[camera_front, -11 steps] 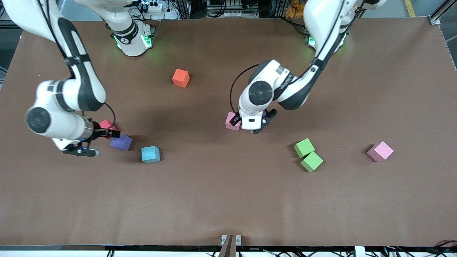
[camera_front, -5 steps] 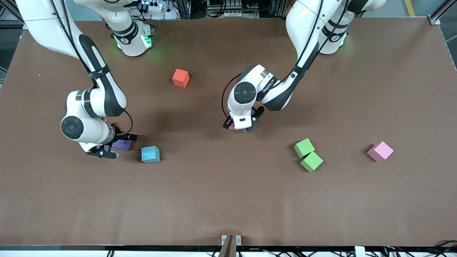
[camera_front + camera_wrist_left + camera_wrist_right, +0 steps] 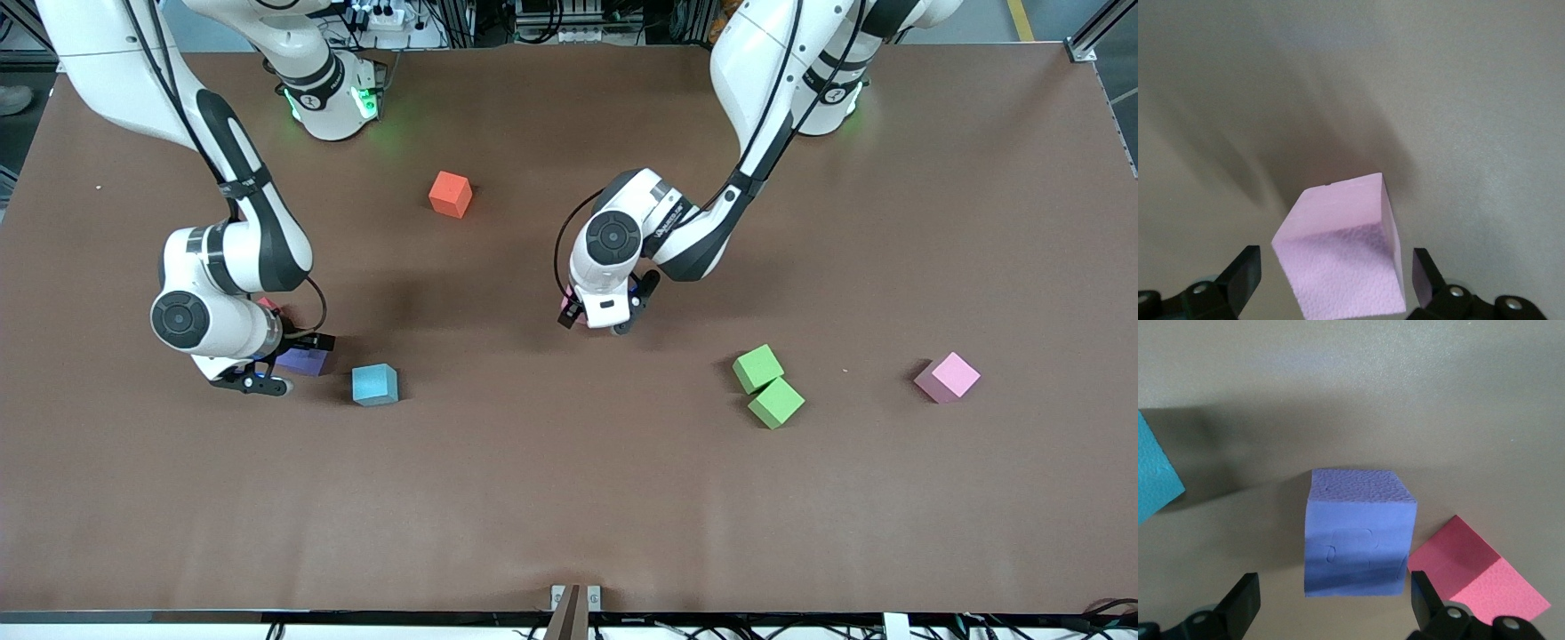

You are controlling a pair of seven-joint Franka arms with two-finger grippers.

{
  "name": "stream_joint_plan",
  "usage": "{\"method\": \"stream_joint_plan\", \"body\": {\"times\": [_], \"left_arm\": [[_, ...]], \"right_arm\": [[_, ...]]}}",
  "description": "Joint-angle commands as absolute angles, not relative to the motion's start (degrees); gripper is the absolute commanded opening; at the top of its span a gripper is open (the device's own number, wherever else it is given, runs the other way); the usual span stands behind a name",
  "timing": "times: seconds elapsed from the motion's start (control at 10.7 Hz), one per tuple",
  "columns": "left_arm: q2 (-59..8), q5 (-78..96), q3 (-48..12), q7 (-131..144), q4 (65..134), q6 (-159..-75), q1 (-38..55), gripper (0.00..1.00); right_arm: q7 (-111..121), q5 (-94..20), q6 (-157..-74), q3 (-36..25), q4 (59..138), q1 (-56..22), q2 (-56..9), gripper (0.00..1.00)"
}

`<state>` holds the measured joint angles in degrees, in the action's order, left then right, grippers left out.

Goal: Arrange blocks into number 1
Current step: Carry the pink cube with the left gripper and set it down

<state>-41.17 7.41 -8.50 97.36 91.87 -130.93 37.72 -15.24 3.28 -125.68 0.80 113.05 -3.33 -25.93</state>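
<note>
My left gripper (image 3: 594, 322) is low over a pink block (image 3: 1341, 257) at mid-table; its open fingers stand either side of the block without touching, and the hand hides most of it in the front view. My right gripper (image 3: 283, 363) is open and down around the purple block (image 3: 308, 362), whose sides are clear of both fingers (image 3: 1241, 600). The light blue block (image 3: 374, 384) lies just beside the purple one, toward the left arm's end. Two bright green blocks (image 3: 757, 368) (image 3: 776, 402) touch each other nearer the left arm's end.
A second pink cube (image 3: 948, 376) sits past the green pair toward the left arm's end. An orange cube (image 3: 450, 194) lies farther from the front camera at mid-table. A red cube (image 3: 1475, 577) rests close beside the purple block, mostly hidden under the right arm.
The right gripper came down over the purple block to straddle it. The left gripper shifted over the pink block and came down around it. Both barely moved in the last half second.
</note>
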Motion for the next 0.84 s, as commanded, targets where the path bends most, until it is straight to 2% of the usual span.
{"method": "stream_joint_plan", "body": {"times": [0.0,0.09,0.19,0.65,0.74], "left_arm": [[-42.2,3.8,-7.8,99.0,90.7,-132.3,38.7,0.54],[-42.1,1.7,-7.8,98.2,90.7,-132.3,38.7,0.06],[-42.0,-1.1,-7.9,96.4,90.7,-132.3,38.5,0.00],[-39.4,-3.4,-6.9,80.6,89.5,-131.8,38.5,0.00],[-38.6,-3.4,-7.9,78.9,89.7,-129.7,38.8,0.00]], "right_arm": [[-16.3,4.0,-126.3,1.1,113.2,-1.6,-27.1,1.00],[-16.3,4.0,-126.8,1.1,113.3,-0.9,-27.6,1.00],[-16.4,3.9,-127.5,1.1,113.4,-0.7,-28.1,1.00],[-17.6,2.9,-128.8,1.2,113.1,-0.4,-29.9,0.99],[-18.6,2.7,-128.8,1.2,113.0,-0.4,-30.1,0.80]]}}
